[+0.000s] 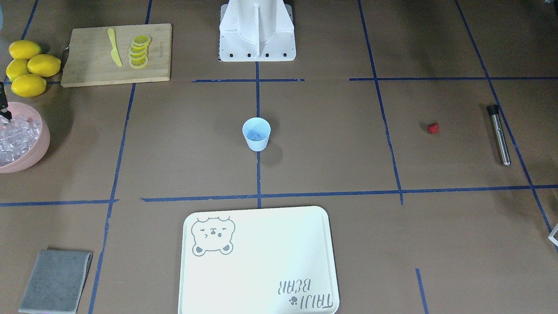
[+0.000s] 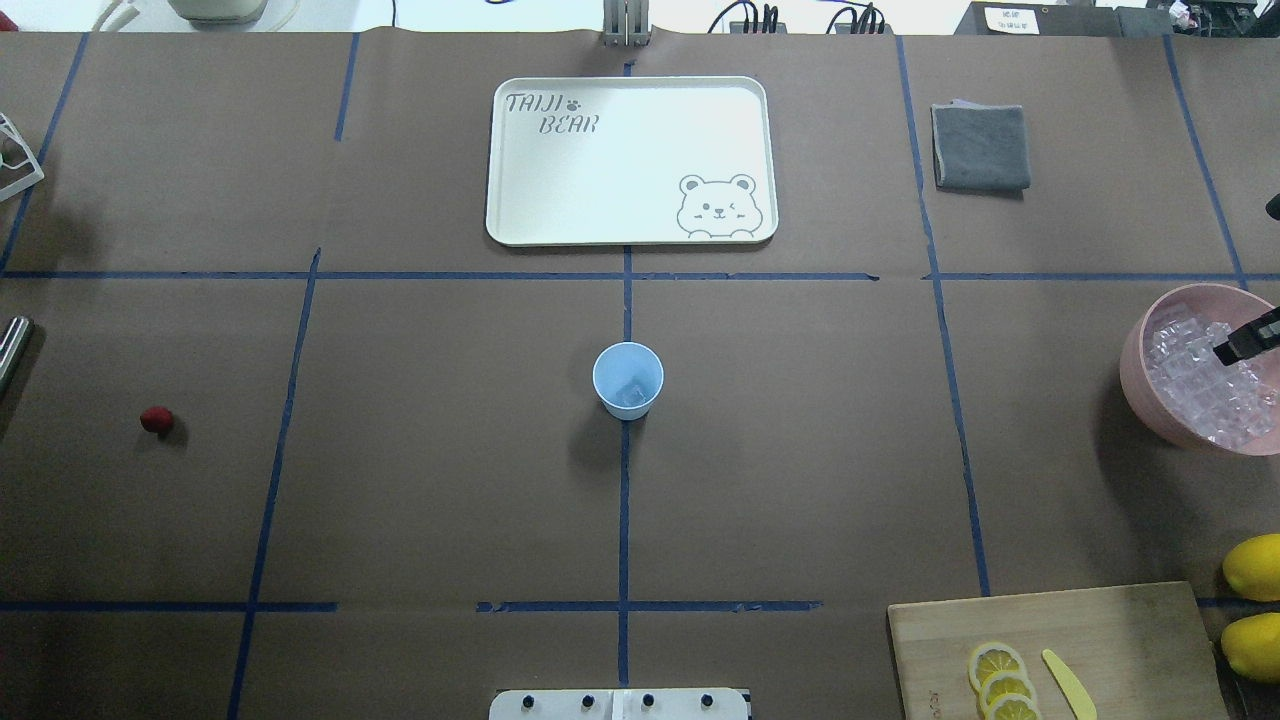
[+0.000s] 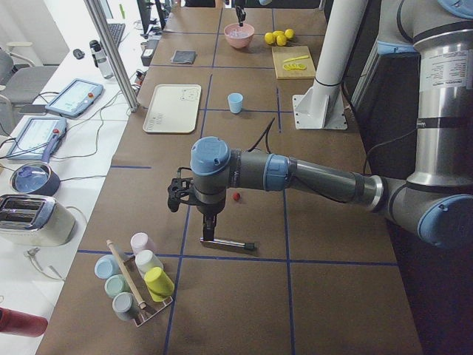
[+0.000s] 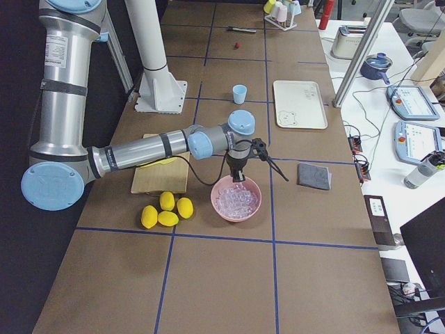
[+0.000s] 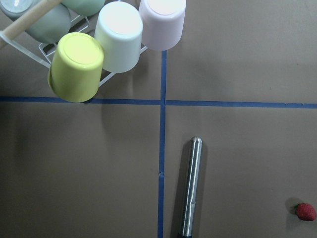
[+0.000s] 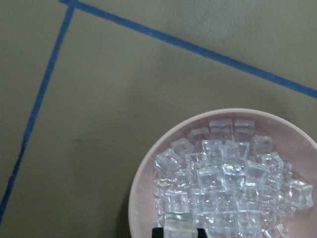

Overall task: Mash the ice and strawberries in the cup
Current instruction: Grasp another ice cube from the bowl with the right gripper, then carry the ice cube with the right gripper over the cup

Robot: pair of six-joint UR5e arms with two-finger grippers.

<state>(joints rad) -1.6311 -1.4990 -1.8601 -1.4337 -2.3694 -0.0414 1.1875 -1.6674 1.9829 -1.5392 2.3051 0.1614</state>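
The pale blue cup [image 1: 256, 134] [image 2: 628, 378] stands upright at the table's centre, and one clear cube seems to lie in it. Ice [image 6: 225, 178] fills the pink bowl [image 1: 37, 150] [image 2: 1135, 370] at the robot's right end. My right gripper [image 6: 179, 232] [image 2: 1240, 345] hangs just over that pile, shut on an ice cube [image 6: 178, 224]. The strawberry [image 1: 433, 127] [image 5: 305, 211] lies alone on the robot's left side, next to a steel muddler [image 1: 498, 134] [image 5: 190, 186]. My left gripper [image 3: 209, 225] hovers above the muddler; whether it is open or shut, I cannot tell.
Lemons [image 1: 28, 65] and a wooden cutting board [image 1: 87, 65] with lemon slices [image 1: 140, 51] and a yellow knife [image 1: 114, 47] sit beside the bowl. A white tray [image 2: 520, 170] and a grey cloth [image 2: 980, 147] lie on the far side. A rack of cups [image 5: 119, 37] stands past the muddler.
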